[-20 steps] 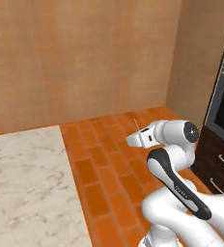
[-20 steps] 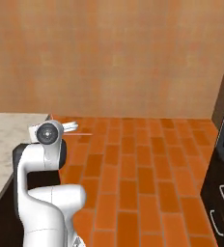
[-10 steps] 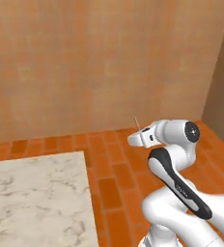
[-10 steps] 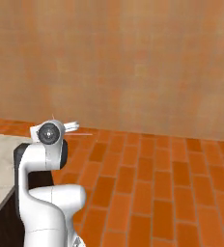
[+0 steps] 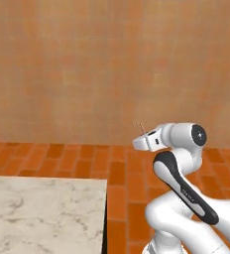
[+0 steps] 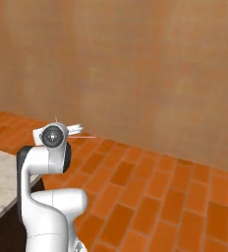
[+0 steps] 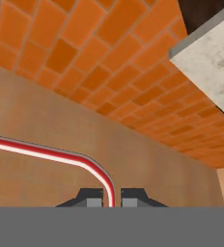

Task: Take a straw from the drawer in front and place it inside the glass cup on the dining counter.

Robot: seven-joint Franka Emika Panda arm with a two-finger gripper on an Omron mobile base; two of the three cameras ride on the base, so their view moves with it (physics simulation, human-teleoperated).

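The straw [image 7: 51, 153] clamped in the pincer [image 7: 111, 198] is red with white stripes along its length, curving away from the dark grey fingertips [image 7: 89, 198]. Beyond the pincer, the floor [image 7: 99, 58] is laid in orange-red brick tiles of uneven shades, and the wall [image 7: 147, 164] is a mottled tan-ochre. Off to one side of the pincer, the worktop [image 7: 213, 62] is cream marble with faint grey veining and a dark edge. The arm [image 5: 186, 183] is white with black joint bands.
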